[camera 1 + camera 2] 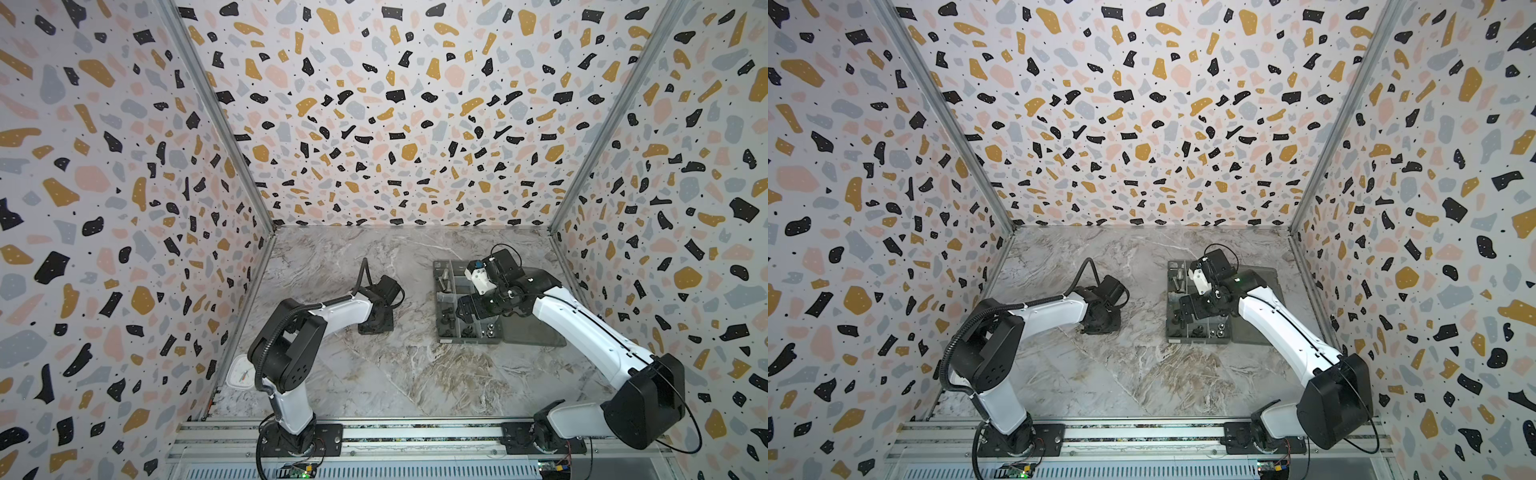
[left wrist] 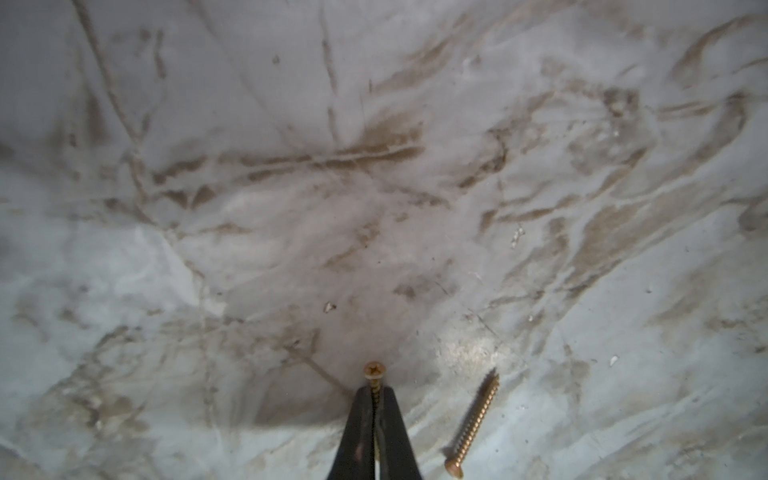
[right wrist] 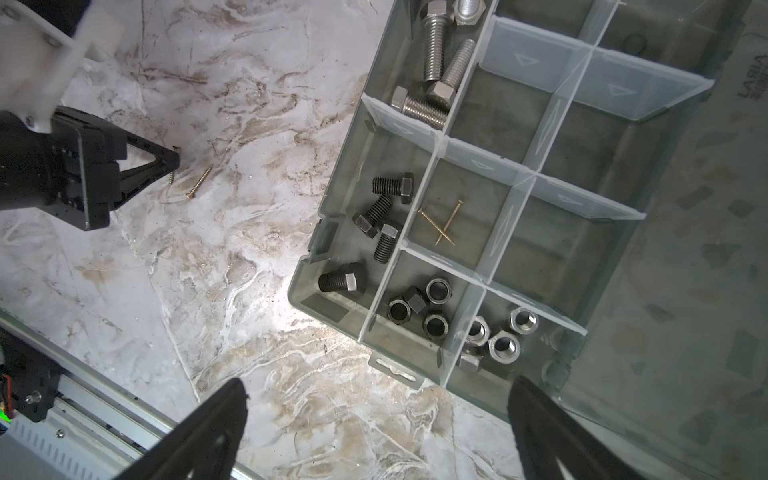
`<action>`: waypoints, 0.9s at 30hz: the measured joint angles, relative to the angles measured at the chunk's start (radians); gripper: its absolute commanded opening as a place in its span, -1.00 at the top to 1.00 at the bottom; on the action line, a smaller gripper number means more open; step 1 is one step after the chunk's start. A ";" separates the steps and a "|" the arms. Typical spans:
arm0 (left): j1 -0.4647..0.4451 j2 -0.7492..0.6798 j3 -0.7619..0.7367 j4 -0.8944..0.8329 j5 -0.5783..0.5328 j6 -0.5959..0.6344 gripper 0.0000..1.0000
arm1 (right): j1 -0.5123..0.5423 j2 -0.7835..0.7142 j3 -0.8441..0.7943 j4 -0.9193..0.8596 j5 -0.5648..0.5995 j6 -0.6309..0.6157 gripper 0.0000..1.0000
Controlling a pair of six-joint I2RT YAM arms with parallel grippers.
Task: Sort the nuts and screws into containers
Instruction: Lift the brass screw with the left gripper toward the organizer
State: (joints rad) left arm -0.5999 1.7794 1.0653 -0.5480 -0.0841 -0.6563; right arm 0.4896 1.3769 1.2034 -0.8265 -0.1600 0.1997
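So the left gripper (image 2: 374,395) is down low over the marble surface (image 1: 395,374), left of the middle, with its jaws pinched tight on a skinny brass screw (image 2: 375,372). The grip is on the shank and the cross-slot head pokes out past the tips. Can't tell if the screw is still touching the surface or not. A second brass screw (image 2: 478,415) lies flat just beside it, not touching the jaws.

Over on the right is the organiser box (image 3: 332,232), with its lid (image 1: 536,332) flopped open flat on its right side. The right gripper (image 3: 378,384) hangs above the box with its jaws spread wide, nothing between them.

What's in the box:
- far left compartment: silver bolts (image 3: 436,62)
- next one nearer on the left: black bolts (image 3: 382,216)
- just right of those: two brass screws (image 3: 442,222) lying crossed over each other
- near row: black nuts (image 3: 419,307)
- right next door: silver nuts (image 3: 498,336)

The other compartments that the right wrist view shows look bare. In both top views the right arm covers a good chunk of the box.
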 measured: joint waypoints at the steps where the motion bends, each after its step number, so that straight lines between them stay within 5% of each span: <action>1: 0.000 0.000 0.006 -0.018 0.000 0.008 1.00 | 0.000 0.000 0.003 0.000 0.001 0.002 -0.98; 16: -0.011 0.037 0.325 -0.217 0.001 0.101 1.00 | -0.001 -0.043 0.015 -0.012 0.061 0.048 -0.98; 27: -0.127 0.293 0.747 -0.346 0.034 0.186 1.00 | -0.103 -0.119 -0.024 -0.049 0.117 0.087 -0.98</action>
State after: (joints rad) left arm -0.7269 2.0727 1.8122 -0.8944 -0.0498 -0.4706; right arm 0.3862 1.2575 1.1790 -0.8757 -0.0429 0.2863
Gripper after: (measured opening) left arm 0.047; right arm 0.990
